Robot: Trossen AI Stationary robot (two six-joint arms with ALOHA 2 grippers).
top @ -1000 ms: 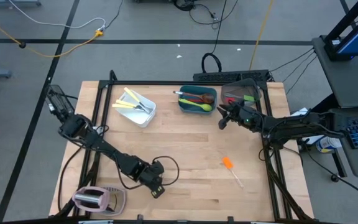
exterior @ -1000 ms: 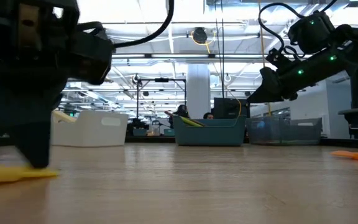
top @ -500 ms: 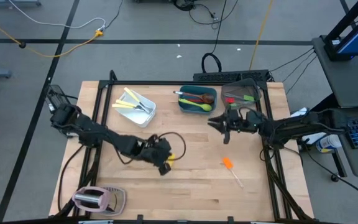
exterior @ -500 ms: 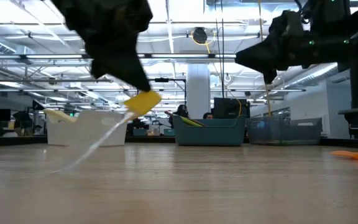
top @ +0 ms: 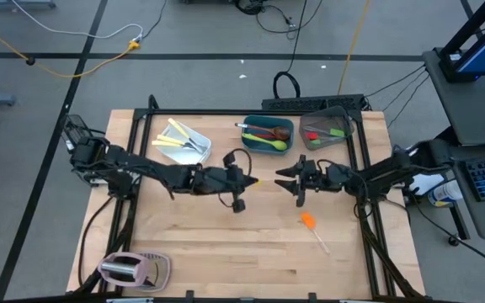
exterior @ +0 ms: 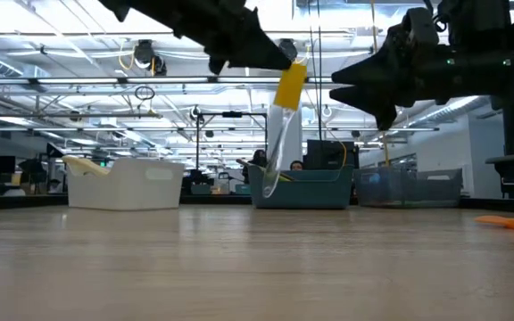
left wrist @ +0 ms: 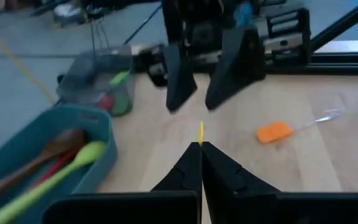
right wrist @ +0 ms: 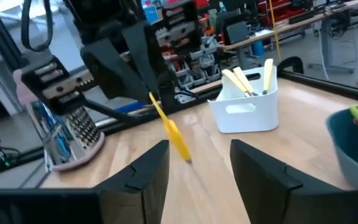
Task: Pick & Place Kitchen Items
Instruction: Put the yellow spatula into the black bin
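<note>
My left gripper (top: 247, 180) is over the middle of the table, shut on a yellow spatula (exterior: 289, 86) with a clear handle (exterior: 271, 169). My right gripper (top: 286, 179) is open and empty, facing the left gripper a short way toward the table's right, at about the same height (exterior: 337, 85). The spatula hangs between the two grippers (right wrist: 178, 142). An orange spatula (top: 308, 220) with a clear handle lies flat on the table, nearer the front edge and to the right. My left gripper pinches the yellow end of the spatula (left wrist: 200, 132) between its two shut fingers. The fingers come about level from the table's left. The spatula is lifted clear of the table and hangs slanting down below the fingertips, clear handle lowest.
A white tub (top: 188, 145) with cream utensils, a teal tub (top: 268, 135) with spoons and a grey tub (top: 327, 130) stand along the far edge. A pinkish tub with a metal grater stands at the near left corner.
My left gripper has risen from the table beside the pinkish tub and swung toward the middle and far side, lifting the yellow spatula clear; the spatula now hangs down. My right gripper has moved from by the grey tub toward the near edge and the left gripper.
</note>
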